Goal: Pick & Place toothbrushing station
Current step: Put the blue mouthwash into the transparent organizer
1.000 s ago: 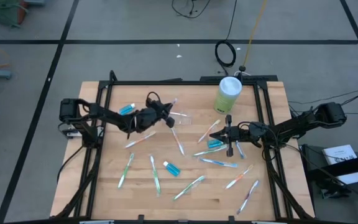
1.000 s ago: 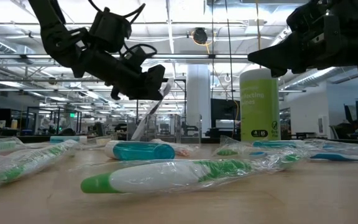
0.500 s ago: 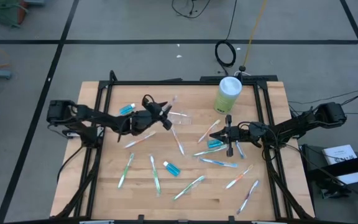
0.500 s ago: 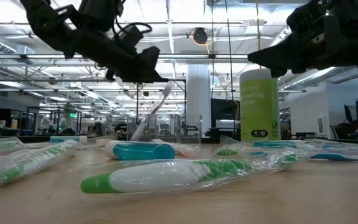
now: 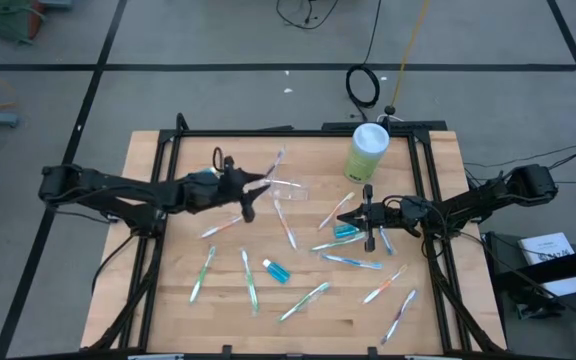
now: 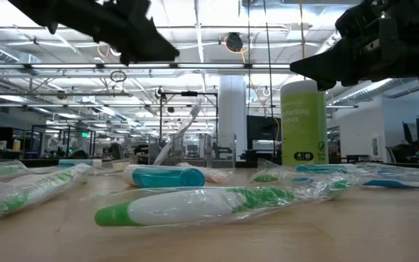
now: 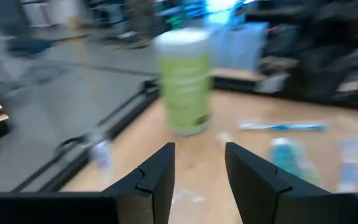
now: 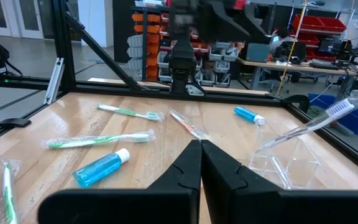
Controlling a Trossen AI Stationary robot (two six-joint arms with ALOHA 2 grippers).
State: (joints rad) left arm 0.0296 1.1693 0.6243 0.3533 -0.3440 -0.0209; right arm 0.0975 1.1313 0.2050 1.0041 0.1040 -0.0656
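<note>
Two grippers: the left gripper [image 5: 248, 195] hangs over the table's back-left part, fingers apart with nothing between them; the right gripper [image 5: 368, 228] is over the right-centre, fingers pressed together and empty.
Container: a clear container [image 5: 290, 190] sits just beside the left gripper, on the side toward the table's middle.
Brush in container: one toothbrush [image 5: 276, 165] leans in it, head up and tilted toward the back edge; the right wrist view shows it [image 8: 316, 124] propped across the clear walls [image 8: 284, 162].
Loose brushes: many lie flat and scattered. One [image 5: 223, 228] is near the left gripper, toward the front, its long axis slanting across the table. Another [image 5: 286, 228] lies between the two arms, running roughly front to back.
Tubes: one tube [image 5: 276, 270] lies front of centre, and another [image 5: 346, 232] lies beside the right gripper.
Key relation: the container is on the left arm's side, so that arm is the nearer one to feed it. The slanted brush in front of it looks the closest pick, and the fingers would probably need to straddle it across its thin axis.
Canister: a tall green canister [image 5: 368, 150] stands at the back right, well apart from the container.
Surface: a pale wood table [image 5: 148, 300] inside a black frame.
Room: grey floor with dark lines and cables, and a large hall with ceiling lights beyond.
</note>
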